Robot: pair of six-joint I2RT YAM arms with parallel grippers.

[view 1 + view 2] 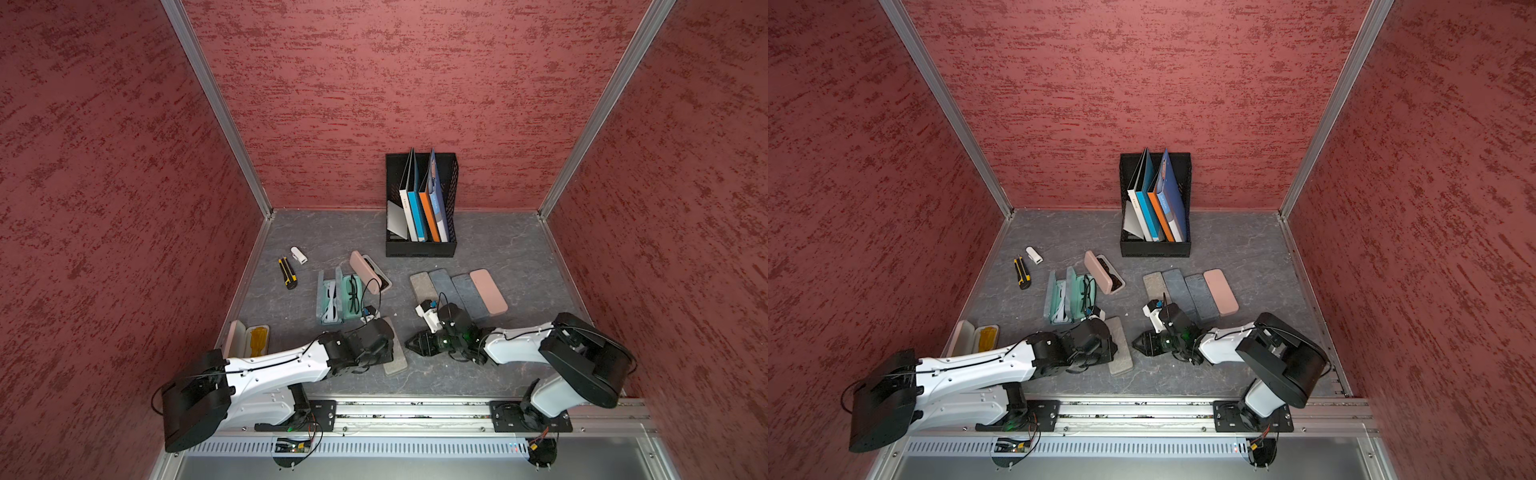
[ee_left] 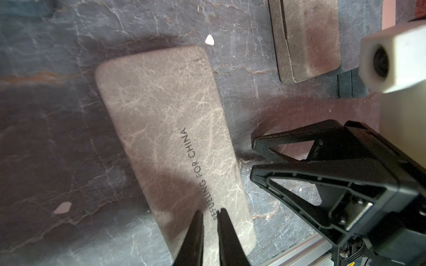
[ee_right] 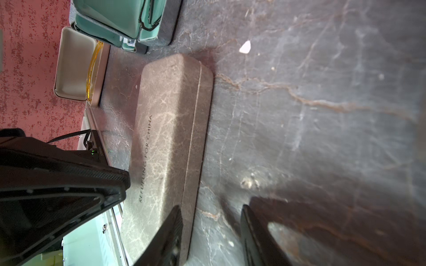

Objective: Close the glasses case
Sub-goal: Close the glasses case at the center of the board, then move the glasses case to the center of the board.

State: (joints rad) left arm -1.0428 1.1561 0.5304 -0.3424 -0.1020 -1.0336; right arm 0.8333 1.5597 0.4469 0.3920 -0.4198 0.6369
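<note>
Left tool (image 2: pixel 211 213), nearly shut and holding nothing, hovers over the closed glasses case (image 2: pixel 175 129); its long axis runs front-to-back on the desk (image 1: pixel 498 249), right tool (image 3: pixel 209 211) parted beside it

Landmark: the brown case (image 1: pixel 395 351), lying closed on the table (image 1: pixel 511 257).

- Left of the brown case: the left arm (image 1: pixel 291 361) covers its edge; the left gripper (image 2: pixel 211 232) hangs over its top.
- Right of it: a narrow strip of bare table, then the right gripper (image 1: pixel 415 344).
- Behind it: the open green cases (image 1: pixel 338 297) stand near.
- Further right and behind: a row of closed cases (image 1: pixel 457 293).
- Far behind: bare table up to the file rack (image 1: pixel 420 248).
</note>
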